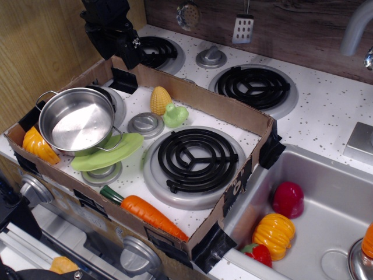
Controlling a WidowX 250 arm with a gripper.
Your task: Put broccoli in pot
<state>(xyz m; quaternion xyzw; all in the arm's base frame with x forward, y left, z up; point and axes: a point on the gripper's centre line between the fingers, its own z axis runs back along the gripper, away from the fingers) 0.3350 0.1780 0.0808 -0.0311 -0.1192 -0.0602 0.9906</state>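
The broccoli (175, 115), a small pale-green bumpy lump, lies on the white stove top inside the cardboard tray, touching the yellow corn (160, 100). The shiny steel pot (78, 122) with wire loop handles stands upright and empty at the left, partly resting on a flat light-green plate (108, 153). My black gripper (129, 57) hangs above the tray's back-left wall, behind the pot and to the left of the broccoli, apart from both. Its jaws are dark and I cannot make out how they stand. Nothing shows in them.
A cardboard tray wall (204, 99) rings the front burners. A black coil burner (195, 160) sits right of the plate. A carrot (148, 211) lies at the front, an orange toy (39, 146) at the left. The sink (326, 192) at right holds toy vegetables.
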